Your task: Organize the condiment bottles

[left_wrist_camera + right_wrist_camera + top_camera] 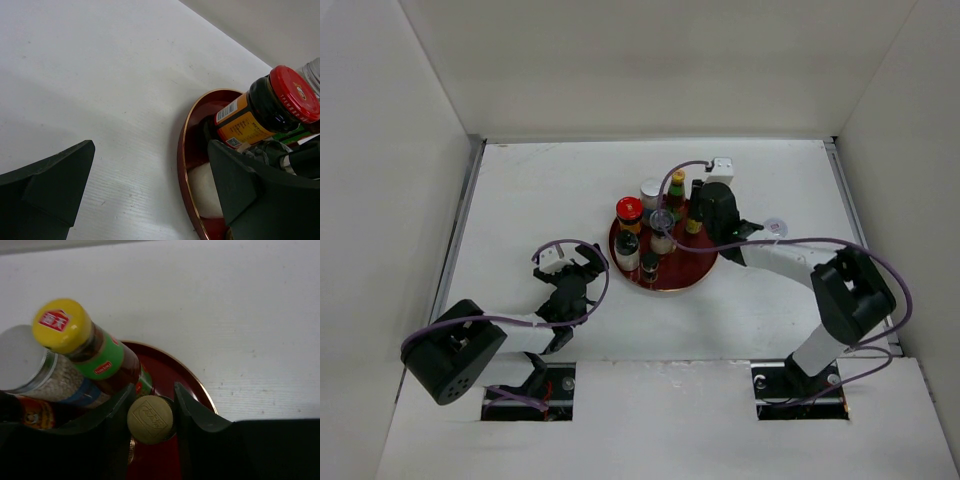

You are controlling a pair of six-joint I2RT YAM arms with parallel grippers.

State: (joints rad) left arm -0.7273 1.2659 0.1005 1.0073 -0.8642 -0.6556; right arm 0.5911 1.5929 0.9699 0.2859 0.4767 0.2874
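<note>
The round red tray (682, 277) holds several condiment bottles. Among them are a red-lidded jar (629, 210), a silver-lidded jar (650, 188), a red sauce bottle with a green neck and yellow cap (676, 186) and black-capped bottles (627, 243). My right gripper (701, 217) reaches over the tray's right side. In the right wrist view it (151, 412) is shut on a slim gold-capped bottle (150, 419) that stands on the tray, next to the sauce bottle (95, 347). My left gripper (582, 270) is open and empty above the table left of the tray. In its wrist view (150, 190) the red-lidded jar (270, 105) shows.
A white box with a cable (722, 167) sits on my right gripper. A small clear round piece (776, 226) lies on the table to the right. White walls enclose the table on three sides. The tray rim (183, 150) is close to my left gripper's right finger (250, 195).
</note>
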